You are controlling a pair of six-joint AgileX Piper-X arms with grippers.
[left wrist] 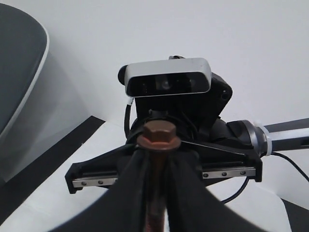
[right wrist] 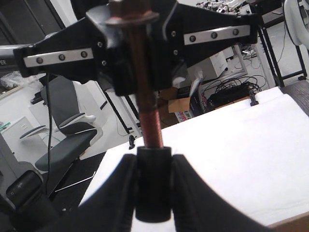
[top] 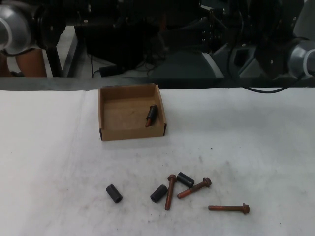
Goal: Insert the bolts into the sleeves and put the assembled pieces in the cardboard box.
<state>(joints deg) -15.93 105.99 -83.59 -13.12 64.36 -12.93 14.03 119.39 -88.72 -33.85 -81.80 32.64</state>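
— One cardboard box (top: 132, 133): what's inside?
— A single assembled piece (top: 151, 115), against its right wall.
— And the grippers?
— Left gripper (left wrist: 157, 162) is clamped on a copper-coloured bolt (left wrist: 158, 137). Right gripper (right wrist: 153, 162) is clenched round a black sleeve (right wrist: 153, 193), the bolt's shank meeting the sleeve's open end.
— Anything loose?
— Three loose bolts (top: 170, 192) (top: 194, 188) (top: 228, 208) and three loose sleeves (top: 113, 192) (top: 158, 193) (top: 185, 179), all on the near side of the box, well apart from it.
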